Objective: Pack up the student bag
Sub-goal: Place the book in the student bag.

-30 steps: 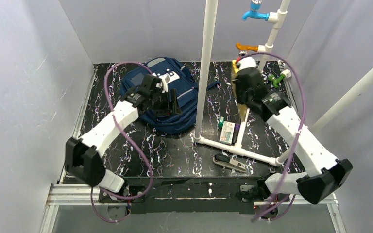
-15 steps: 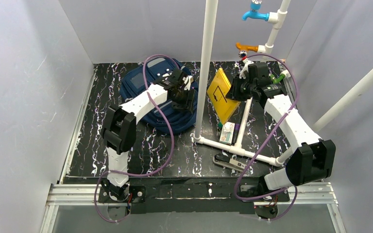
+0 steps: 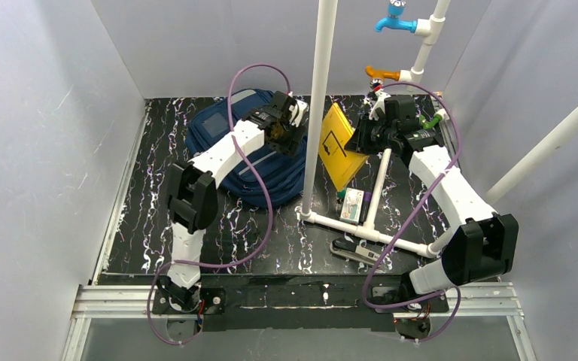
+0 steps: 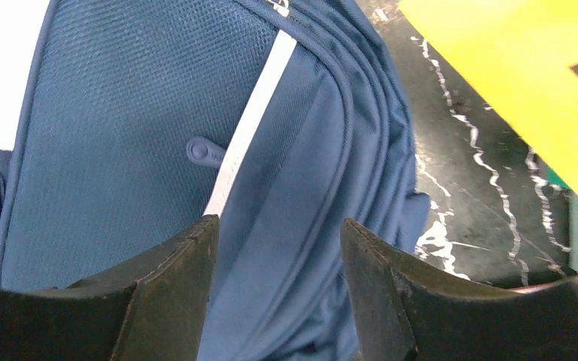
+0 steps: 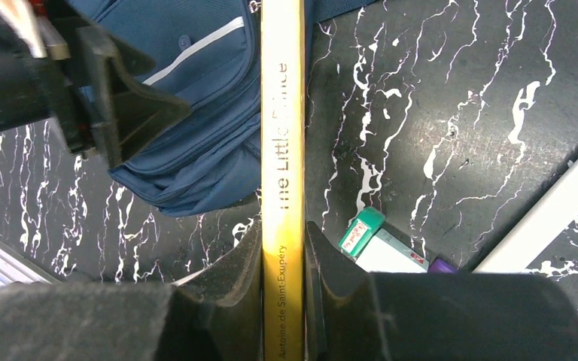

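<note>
Top view, bag: The student bag (image 3: 209,129) is lying slumped on the desk (image 3: 271,241), directly under my left hand (image 3: 284,135) and spreading out behind its wrist.
Top view, left hand: I am hovering over the bag's right side with the fingers apart, gripping nothing.
Top view, right hand: My right hand (image 3: 361,139) is clamping a yellow book (image 3: 336,143), holding it tilted off the desk. The book is reaching out from my fingertips toward the bag, and a white pipe post (image 3: 317,98) is standing between my two hands.
Left wrist view, bag: Beyond my parted fingers I am seeing navy woven fabric, a grey stripe (image 4: 252,128) and a zip pull (image 4: 205,153) just ahead of the left finger.
Left wrist view, handling: I am judging the bag soft and floppy, likely to bunch and sag. A seam edge or the zip pull is looking like a better hold than the flat panel.
Right wrist view, grip: The book's spine is running straight out from between my closed pads. The bag is lying to the left of it, and a small box (image 5: 380,252) is lying on the desk just right of my fingertips.
Only in the top view: the whole layout and the post.
Only in the wrist views: the zip pull.
Only in the right wrist view: the lettered spine and the pinch on it.
Unclear everywhere: I cannot tell whether the main compartment is open.
</note>
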